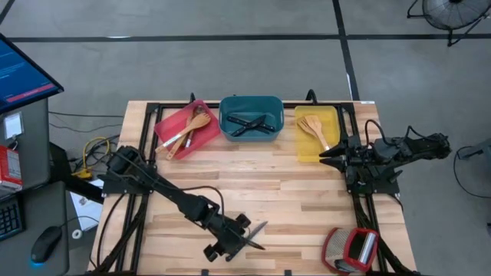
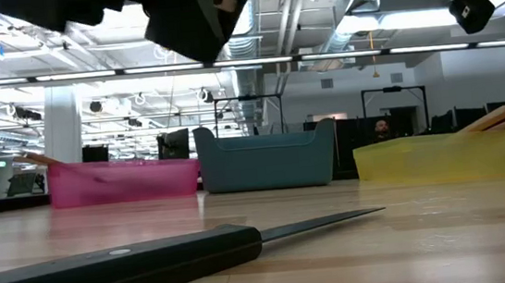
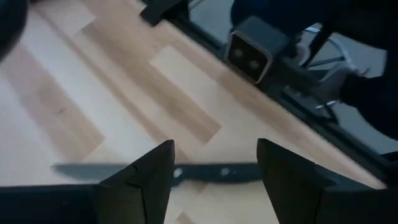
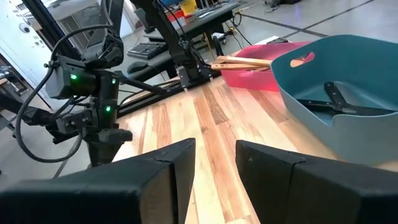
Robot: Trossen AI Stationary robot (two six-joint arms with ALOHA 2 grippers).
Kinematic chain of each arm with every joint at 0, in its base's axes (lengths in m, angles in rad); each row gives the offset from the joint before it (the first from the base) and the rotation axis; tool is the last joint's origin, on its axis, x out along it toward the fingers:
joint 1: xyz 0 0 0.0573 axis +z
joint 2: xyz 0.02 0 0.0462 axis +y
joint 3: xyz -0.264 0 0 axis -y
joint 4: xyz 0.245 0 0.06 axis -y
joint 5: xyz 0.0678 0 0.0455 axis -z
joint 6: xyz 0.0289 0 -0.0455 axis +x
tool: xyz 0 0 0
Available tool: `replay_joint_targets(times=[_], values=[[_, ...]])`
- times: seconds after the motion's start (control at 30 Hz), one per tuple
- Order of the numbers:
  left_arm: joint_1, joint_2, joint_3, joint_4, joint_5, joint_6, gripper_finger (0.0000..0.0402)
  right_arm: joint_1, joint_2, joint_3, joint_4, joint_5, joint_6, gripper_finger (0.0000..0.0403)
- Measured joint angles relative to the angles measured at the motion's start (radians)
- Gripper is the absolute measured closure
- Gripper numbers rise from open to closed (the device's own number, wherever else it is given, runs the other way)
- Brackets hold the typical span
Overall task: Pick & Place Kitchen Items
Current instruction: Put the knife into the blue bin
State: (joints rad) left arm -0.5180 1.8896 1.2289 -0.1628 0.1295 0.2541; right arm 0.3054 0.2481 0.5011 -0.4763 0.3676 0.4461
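Matt black-handled knife [image 2: 152, 258] with shiny metal blade lies on smooth wooden table [image 1: 291, 199].

A black-handled, silver-bladed knife [image 1: 255, 232] is lying on the pale striped wooden table [image 1: 291, 192], while red [image 1: 170, 121] and yellow [image 1: 303, 149] trays are holding light wooden utensils [image 1: 313, 128].
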Motion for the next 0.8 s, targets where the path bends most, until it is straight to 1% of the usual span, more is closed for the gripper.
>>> replay_joint_targets(times=[0.1,0.3,0.53,0.8], values=[[0.004,0.012,0.000,0.031,0.047,0.000,0.0193,0.000,0.000,0.000,-0.004,0.000,0.000,0.0277],[0.026,0.078,0.001,0.125,0.172,-0.024,0.0193,0.000,0.000,0.000,-0.006,0.000,0.000,0.0277],[0.071,0.122,0.000,0.148,0.288,-0.023,0.0193,0.000,0.000,0.000,-0.033,0.000,0.000,0.0277],[0.104,0.163,0.000,0.164,0.325,0.053,0.0193,0.000,0.000,0.000,-0.059,0.000,0.000,0.0277]])
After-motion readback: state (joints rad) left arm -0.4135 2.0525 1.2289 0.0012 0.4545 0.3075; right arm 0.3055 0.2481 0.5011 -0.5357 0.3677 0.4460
